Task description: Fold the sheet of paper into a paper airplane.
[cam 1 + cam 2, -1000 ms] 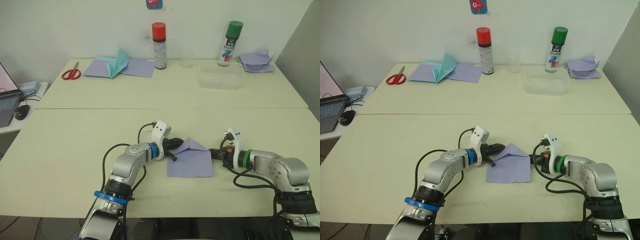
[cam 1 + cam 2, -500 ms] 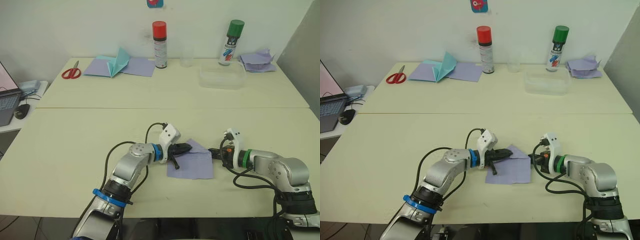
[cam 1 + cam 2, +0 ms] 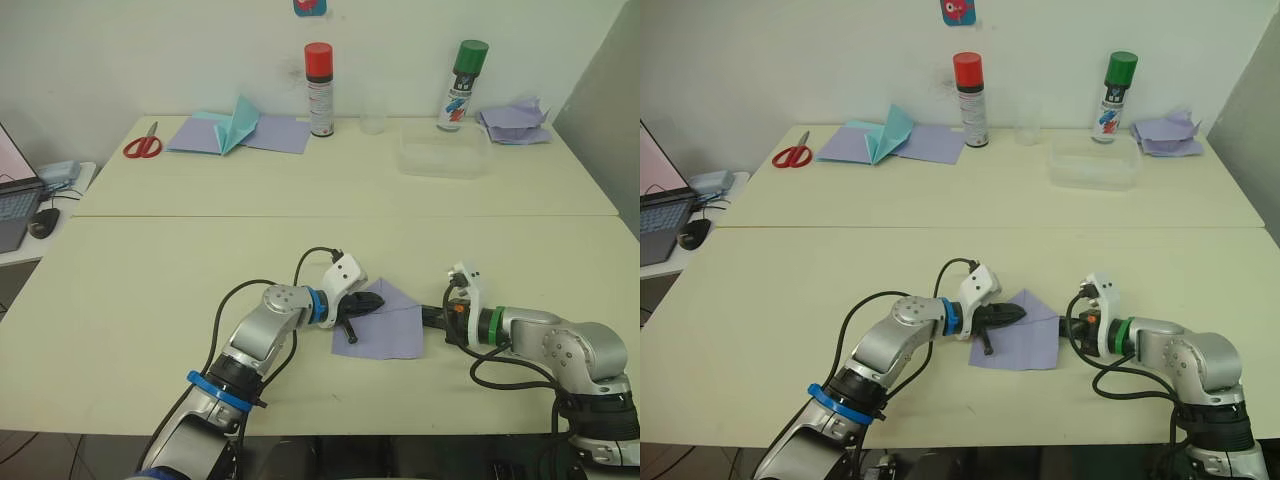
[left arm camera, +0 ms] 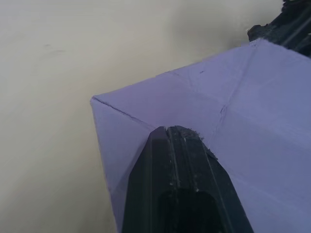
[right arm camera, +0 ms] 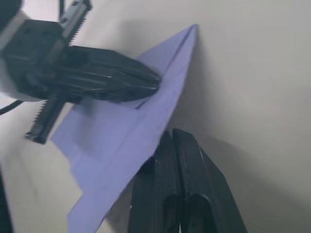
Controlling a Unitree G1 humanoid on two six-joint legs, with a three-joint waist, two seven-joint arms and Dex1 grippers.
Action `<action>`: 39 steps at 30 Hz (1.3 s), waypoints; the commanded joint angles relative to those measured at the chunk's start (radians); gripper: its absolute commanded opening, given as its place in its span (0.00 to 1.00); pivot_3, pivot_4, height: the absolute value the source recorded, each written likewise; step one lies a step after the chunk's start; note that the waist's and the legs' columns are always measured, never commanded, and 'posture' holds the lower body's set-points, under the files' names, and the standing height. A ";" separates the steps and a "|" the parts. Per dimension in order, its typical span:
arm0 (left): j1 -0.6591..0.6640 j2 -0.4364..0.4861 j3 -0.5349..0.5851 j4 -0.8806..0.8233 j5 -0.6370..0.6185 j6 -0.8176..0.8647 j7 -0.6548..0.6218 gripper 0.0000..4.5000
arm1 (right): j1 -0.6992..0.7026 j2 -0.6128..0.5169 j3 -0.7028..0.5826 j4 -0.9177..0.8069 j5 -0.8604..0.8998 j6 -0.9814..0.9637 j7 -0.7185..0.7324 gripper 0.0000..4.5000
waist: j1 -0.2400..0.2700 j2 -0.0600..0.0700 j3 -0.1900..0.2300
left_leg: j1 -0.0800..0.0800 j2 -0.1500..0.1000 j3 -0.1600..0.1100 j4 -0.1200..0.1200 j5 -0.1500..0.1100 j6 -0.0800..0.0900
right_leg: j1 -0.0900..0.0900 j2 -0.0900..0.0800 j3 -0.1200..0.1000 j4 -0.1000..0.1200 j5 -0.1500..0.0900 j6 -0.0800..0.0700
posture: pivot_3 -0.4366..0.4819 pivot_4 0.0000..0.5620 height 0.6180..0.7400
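The left tool (image 3: 1012, 315), fingers clenched together, presses flat on the sheet of paper (image 3: 1028, 340) from its 9 o'clock side. The right tool (image 3: 1068, 331), clenched too, meets the sheet's 3 o'clock edge. The sheet lies on the bench (image 3: 790, 290) near its front edge, both top corners folded into a point towards 12 o'clock.

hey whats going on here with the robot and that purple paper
The robot is folding the sheet of paper on the near table. Its top corners are folded in to a point. The left gripper, fingers shut, presses on the left flap, while the right gripper, also shut, is at the right edge. It is not a plane yet.
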State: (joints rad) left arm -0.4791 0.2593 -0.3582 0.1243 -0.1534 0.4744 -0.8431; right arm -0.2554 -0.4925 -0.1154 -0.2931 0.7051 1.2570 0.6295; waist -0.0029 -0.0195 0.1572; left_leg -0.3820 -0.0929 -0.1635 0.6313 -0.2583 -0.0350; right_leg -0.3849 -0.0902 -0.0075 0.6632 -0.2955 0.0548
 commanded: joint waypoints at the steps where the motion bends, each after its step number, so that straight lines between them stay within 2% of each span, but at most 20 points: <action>1: 0.002 0.005 -0.006 -0.002 0.009 0.011 -0.002 0.01 | -0.028 0.021 -0.048 -0.054 0.076 0.028 -0.008 0.00 | 0.000 0.000 0.000 | 0.000 0.000 0.000 0.000 0.000 0.000 | 0.000 0.000 0.000 0.000 0.000 0.000 | 0.48 0.27 1.00; 11: 0.006 0.014 0.009 -0.024 0.002 0.034 0.003 0.01 | -0.071 0.064 -0.048 -0.040 0.103 0.044 -0.073 0.00 | 0.000 0.000 0.000 | 0.000 0.000 0.000 0.001 0.000 0.000 | 0.000 0.000 0.000 0.001 0.000 0.000 | 0.48 0.27 1.00; 32: 0.057 0.159 0.053 -0.154 -0.014 0.189 0.024 0.01 | -0.114 0.144 0.137 0.115 -0.044 -0.165 -0.089 0.00 | -0.016 0.001 -0.001 | 0.001 0.000 0.000 0.002 0.000 0.000 | 0.000 0.000 0.001 0.003 0.000 0.000 | 0.48 0.27 1.00; 39: 0.059 0.192 0.120 -0.181 -0.031 0.205 0.050 0.01 | -0.125 0.143 0.254 0.187 -0.162 -0.258 -0.086 0.00 | -0.027 0.001 -0.001 | 0.002 0.000 0.000 0.003 0.000 0.000 | 0.000 0.000 0.000 0.004 0.000 0.000 | 0.48 0.27 1.00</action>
State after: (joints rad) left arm -0.4221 0.4197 -0.2821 -0.0491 -0.1952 0.6669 -0.8149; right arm -0.3821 -0.3453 0.1182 -0.1288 0.5686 1.0142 0.5401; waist -0.0294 -0.0186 0.1559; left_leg -0.3798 -0.0926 -0.1637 0.6343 -0.2582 -0.0350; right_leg -0.3849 -0.0900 -0.0070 0.6686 -0.2953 0.0544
